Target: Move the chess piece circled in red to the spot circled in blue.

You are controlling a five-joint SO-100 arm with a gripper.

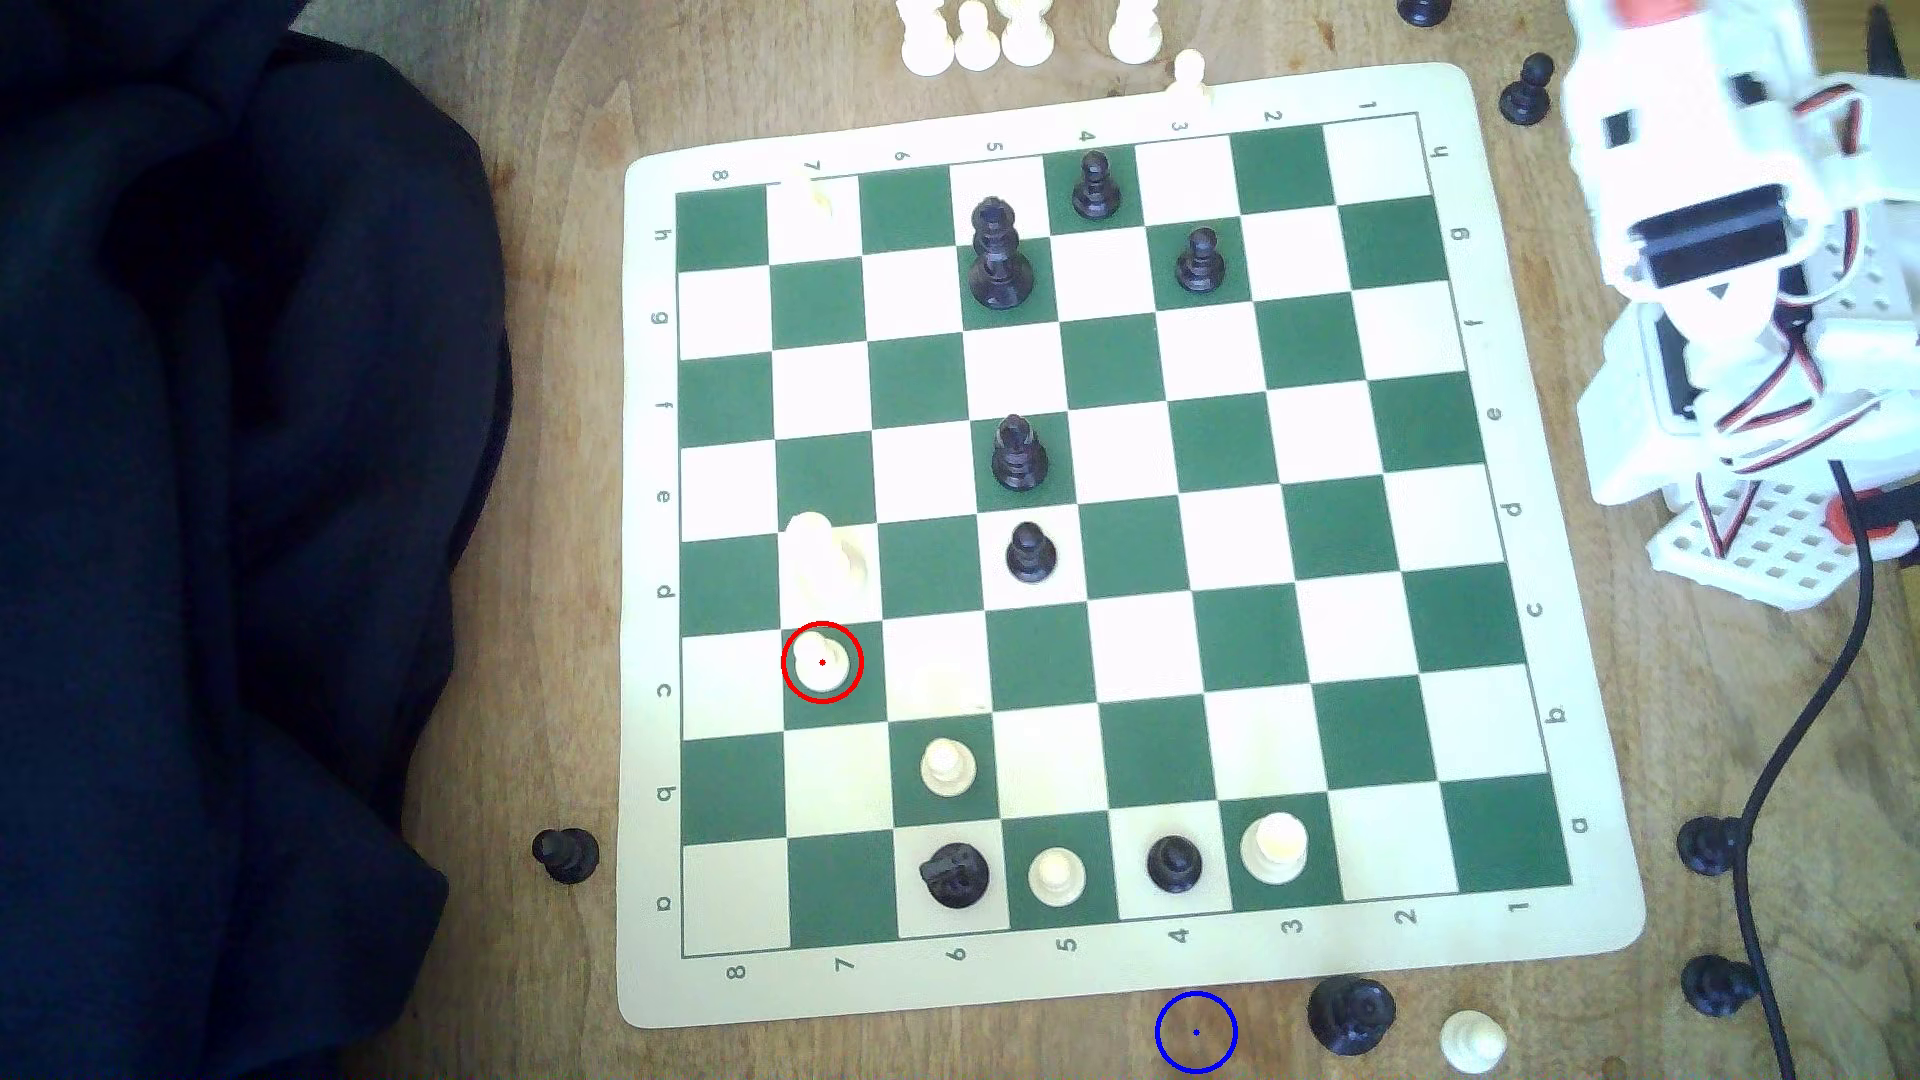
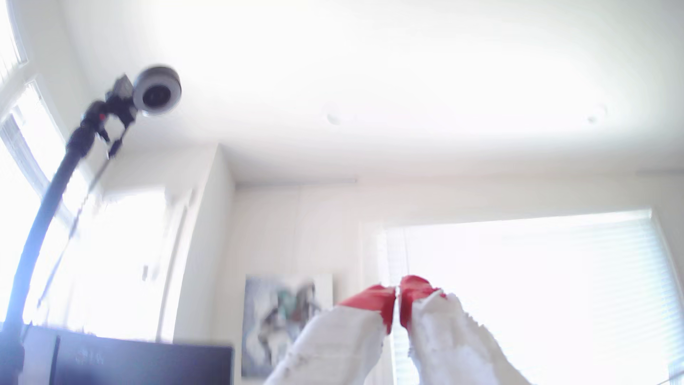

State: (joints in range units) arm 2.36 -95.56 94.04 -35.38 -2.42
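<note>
- Off the board's [image 1: 1558, 935] near edge, on bare table: blue ring [image 1: 1196, 1031], nothing in it.
- Near left corner region, green square: pawn [image 1: 822, 662], upright, untouched.
- Far right, off the board: gripper [image 2: 396, 292], tips pressed together, empty, aimed at ceiling.
- Judgement: reach under way; next, swing down, spread the tips over the pawn.

Pawn [image 1: 822, 662] on board [image 1: 1132, 976], ring [image 1: 1196, 1031] off-board.

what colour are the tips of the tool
Red, on white fingers; the wrist view shows it best, with the tool closed and pointing up at the ceiling.
</note>
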